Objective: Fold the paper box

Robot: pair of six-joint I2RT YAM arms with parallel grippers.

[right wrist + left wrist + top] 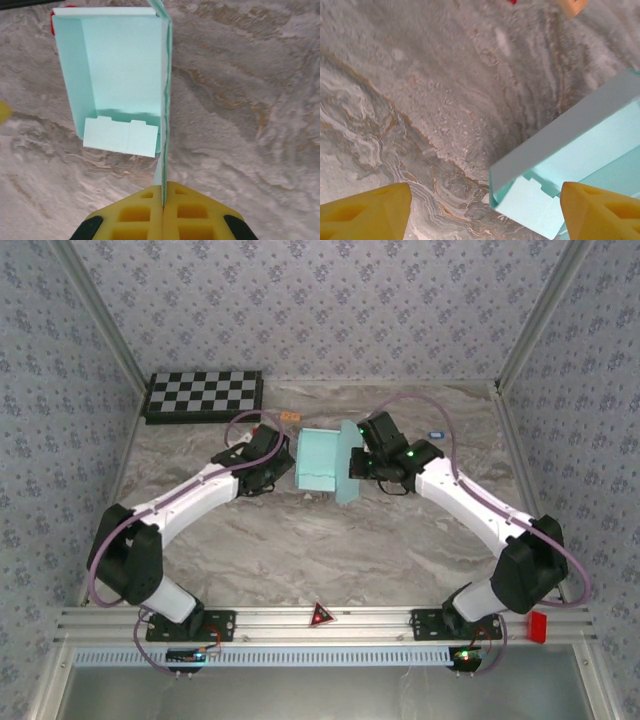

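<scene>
The paper box (318, 462) is a pale aqua tray lying on the marble table between my two grippers, with a tall flap (348, 470) standing upright on its right side. My right gripper (163, 189) is shut on the edge of that upright flap (165, 75); the box's open inside (120, 65) and a tabbed end flap (122, 136) lie to its left. My left gripper (482, 215) is open, its yellow fingers (365, 212) spread wide. A corner of the box (580, 150) reaches between them, close to the right finger, without being pinched.
A black-and-white checkerboard (205, 395) lies at the back left. A small orange tag (290, 417) sits behind the box and a small blue item (436, 434) at the back right. Patterned walls close in three sides. The aluminium rail (320, 622) runs along the near edge.
</scene>
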